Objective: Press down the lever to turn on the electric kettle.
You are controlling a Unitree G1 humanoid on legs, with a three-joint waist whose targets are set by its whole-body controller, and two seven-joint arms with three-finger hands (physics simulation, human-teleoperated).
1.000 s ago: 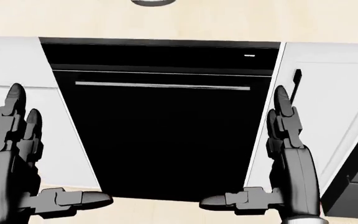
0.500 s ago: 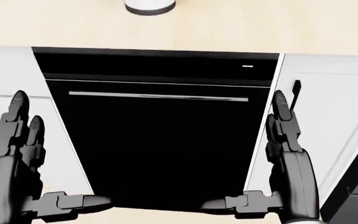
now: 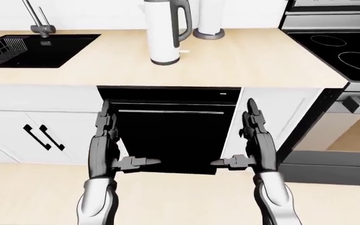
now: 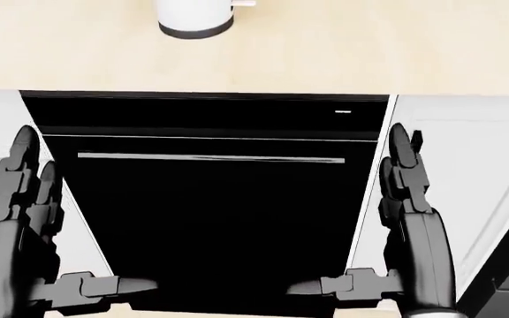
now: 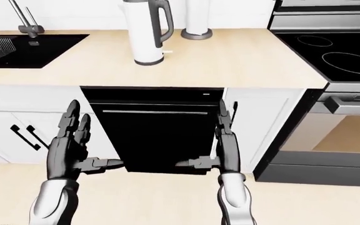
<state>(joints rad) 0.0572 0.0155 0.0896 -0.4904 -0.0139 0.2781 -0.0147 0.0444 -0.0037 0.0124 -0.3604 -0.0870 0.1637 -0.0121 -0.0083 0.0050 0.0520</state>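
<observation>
A white electric kettle (image 3: 163, 33) with a grey handle stands upright on the light wood counter (image 3: 242, 61), in the upper middle of the left-eye view. A small white lever tab (image 5: 166, 51) sticks out at its base under the handle. The head view catches only the kettle's base (image 4: 194, 18) at the top edge. My left hand (image 3: 128, 138) and right hand (image 3: 233, 135) hang low, well below the counter edge, either side of the black dishwasher. Both are open, fingers straight up, thumbs pointing inward, holding nothing. Neither touches the kettle.
A black dishwasher (image 3: 167, 133) with a bar handle sits under the counter below the kettle. A black sink (image 3: 33, 47) with a faucet (image 3: 38, 18) lies at the left, a black stovetop (image 3: 339, 51) and oven at the right. A grey-based white cylinder (image 3: 210, 21) stands right of the kettle.
The whole head view has shifted: counter, dishwasher and kettle base slid downward in the picture, so the camera moved. Both hands keep the same open pose.
</observation>
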